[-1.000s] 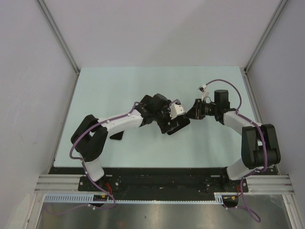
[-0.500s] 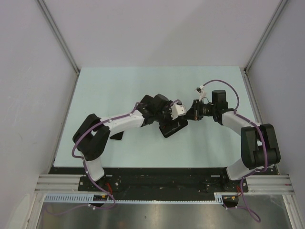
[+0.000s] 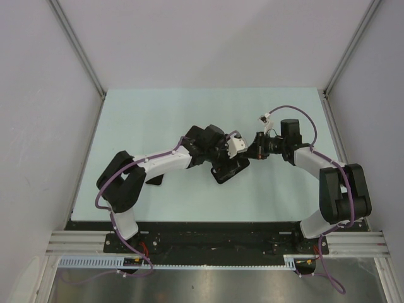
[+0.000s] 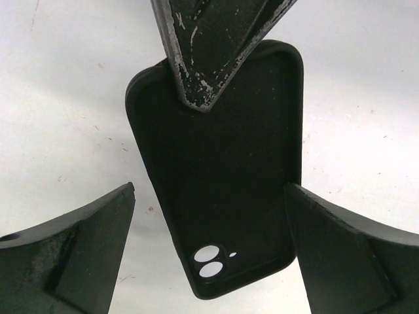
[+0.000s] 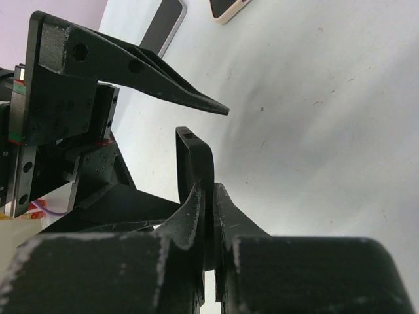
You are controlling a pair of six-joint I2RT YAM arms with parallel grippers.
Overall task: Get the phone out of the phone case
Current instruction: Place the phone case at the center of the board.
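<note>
The black phone case (image 4: 216, 170) is empty; the pale table shows through its camera holes. My right gripper (image 5: 208, 190) is shut on one end edge of the case (image 5: 193, 154) and holds it on edge. Its finger (image 4: 209, 52) reaches over the case's top end in the left wrist view. My left gripper (image 4: 209, 190) is open, with a finger on each long side of the case, not clamping it. In the top view the case (image 3: 228, 170) sits mid-table between the left gripper (image 3: 230, 163) and the right gripper (image 3: 252, 151). A dark phone (image 5: 163, 26) lies flat on the table beyond.
A second flat device with a cream rim (image 5: 229, 8) lies near the phone at the top edge of the right wrist view. A dark flat object (image 3: 153, 180) lies beside the left arm's forearm. The pale green table (image 3: 158, 120) has grey walls on three sides.
The right gripper has moved slightly left, toward the left gripper. The case has shifted a little left and nearer with it, and the left gripper a little right and nearer.
</note>
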